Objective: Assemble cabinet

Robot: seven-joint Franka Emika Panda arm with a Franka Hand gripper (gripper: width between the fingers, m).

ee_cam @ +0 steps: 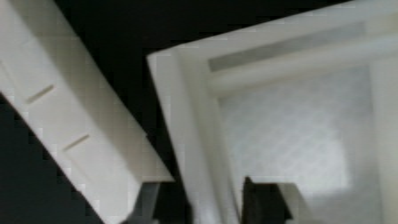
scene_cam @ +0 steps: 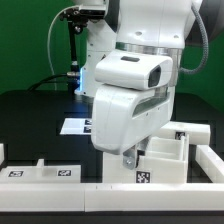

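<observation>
The cabinet's open white box [scene_cam: 170, 152] stands at the exterior view's right, with a black-and-white tag on its front. My gripper [scene_cam: 128, 158] reaches down from the big white wrist housing onto the box's front wall. In the wrist view the two dark fingers [ee_cam: 157, 202] stand on either side of that thin white wall [ee_cam: 206, 150], pressed close to it, so my gripper [ee_cam: 212, 205] is shut on the wall. The box's textured inside [ee_cam: 302, 120] shows beyond it. The white front rail [ee_cam: 71, 120] with slots lies beside the box.
Flat white tagged panels [scene_cam: 40, 172] lie at the front on the exterior view's left. The marker board [scene_cam: 75, 125] lies farther back on the black table. A white rail [scene_cam: 208, 160] borders the front and the right side. The arm's housing hides the middle of the table.
</observation>
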